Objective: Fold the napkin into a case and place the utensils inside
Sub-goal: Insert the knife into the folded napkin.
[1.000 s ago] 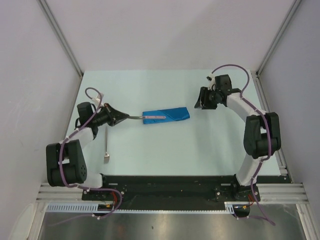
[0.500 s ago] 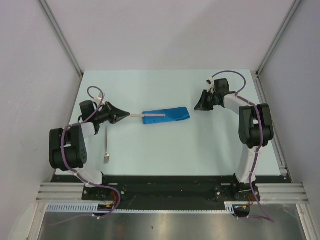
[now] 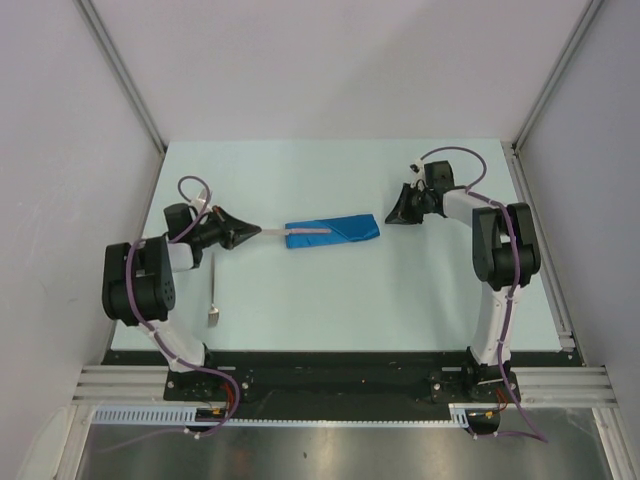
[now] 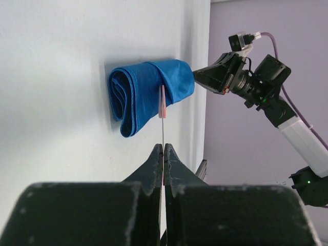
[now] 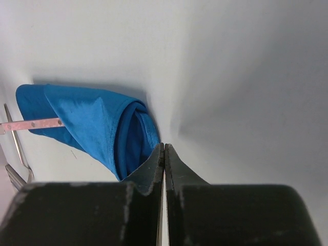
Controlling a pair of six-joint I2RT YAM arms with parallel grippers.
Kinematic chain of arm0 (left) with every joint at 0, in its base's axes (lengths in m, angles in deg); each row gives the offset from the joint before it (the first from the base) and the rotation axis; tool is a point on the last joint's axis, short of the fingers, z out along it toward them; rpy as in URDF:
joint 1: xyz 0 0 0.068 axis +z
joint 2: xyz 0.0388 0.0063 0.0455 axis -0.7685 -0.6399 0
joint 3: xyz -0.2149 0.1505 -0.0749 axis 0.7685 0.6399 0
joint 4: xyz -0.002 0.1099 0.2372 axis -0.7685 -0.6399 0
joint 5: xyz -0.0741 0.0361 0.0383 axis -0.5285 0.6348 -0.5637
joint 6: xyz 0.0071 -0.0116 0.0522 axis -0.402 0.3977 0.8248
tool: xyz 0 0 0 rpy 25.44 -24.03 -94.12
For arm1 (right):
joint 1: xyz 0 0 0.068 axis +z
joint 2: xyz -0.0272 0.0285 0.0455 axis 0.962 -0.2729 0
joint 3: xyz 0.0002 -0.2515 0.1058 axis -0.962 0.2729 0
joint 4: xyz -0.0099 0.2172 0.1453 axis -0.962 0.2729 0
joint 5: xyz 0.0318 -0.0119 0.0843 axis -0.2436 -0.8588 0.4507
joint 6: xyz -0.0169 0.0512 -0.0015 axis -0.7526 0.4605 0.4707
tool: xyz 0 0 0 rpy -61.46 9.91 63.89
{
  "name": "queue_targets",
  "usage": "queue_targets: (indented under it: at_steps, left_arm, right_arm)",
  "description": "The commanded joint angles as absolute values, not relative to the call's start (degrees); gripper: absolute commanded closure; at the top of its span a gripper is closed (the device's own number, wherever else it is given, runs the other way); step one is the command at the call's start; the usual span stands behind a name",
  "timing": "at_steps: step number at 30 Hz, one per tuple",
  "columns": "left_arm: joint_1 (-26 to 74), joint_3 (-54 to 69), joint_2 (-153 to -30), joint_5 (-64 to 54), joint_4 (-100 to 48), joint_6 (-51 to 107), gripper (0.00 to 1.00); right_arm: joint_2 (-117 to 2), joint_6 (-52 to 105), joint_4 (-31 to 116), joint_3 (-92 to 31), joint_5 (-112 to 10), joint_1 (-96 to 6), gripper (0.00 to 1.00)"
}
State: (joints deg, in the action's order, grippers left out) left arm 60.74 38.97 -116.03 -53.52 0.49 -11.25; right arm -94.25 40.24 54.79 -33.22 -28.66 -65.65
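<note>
A loose utensil (image 3: 213, 290) lies at the table's (image 3: 300, 180) 8 o'clock, yet to be packed. The left gripper (image 3: 250, 233) clamps a second utensil (image 3: 290, 232), whose tip is at the folded case (image 3: 345, 229) near centre. At the case's 3 o'clock, the right gripper (image 3: 392, 216) is closed and empty.

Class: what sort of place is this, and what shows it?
Probably a robotics lab test cell: a left arm and right arm bolted at a pale table, plain grey walls, a folded blue napkin.
</note>
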Motion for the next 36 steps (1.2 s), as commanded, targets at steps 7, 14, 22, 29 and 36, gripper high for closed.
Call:
queue_targets:
  at_steps: [7, 14, 22, 29, 36]
  left_arm:
    - [61.0, 39.6, -120.8, -53.4, 15.7, -20.3, 1.00]
    - [60.5, 40.5, -122.5, -53.0, 18.4, -21.2, 1.00]
    - [57.6, 41.1, -125.0, -51.9, 21.5, -22.4, 1.00]
    - [55.1, 41.6, -129.6, -51.3, 34.3, -30.0, 1.00]
    - [53.9, 41.4, -132.7, -50.2, 39.4, -33.4, 1.00]
  right_arm:
    - [-96.6, 41.3, 52.5, -37.3, -27.2, -65.0, 0.99]
    - [-98.4, 42.6, 51.6, -38.0, -26.7, -64.9, 0.98]
    - [-100.1, 43.3, 51.4, -39.2, -28.6, -64.1, 0.98]
    - [-101.5, 42.7, 52.6, -40.1, -29.6, -63.5, 0.98]
    - [-102.0, 43.0, 52.3, -40.6, -29.5, -63.4, 0.98]
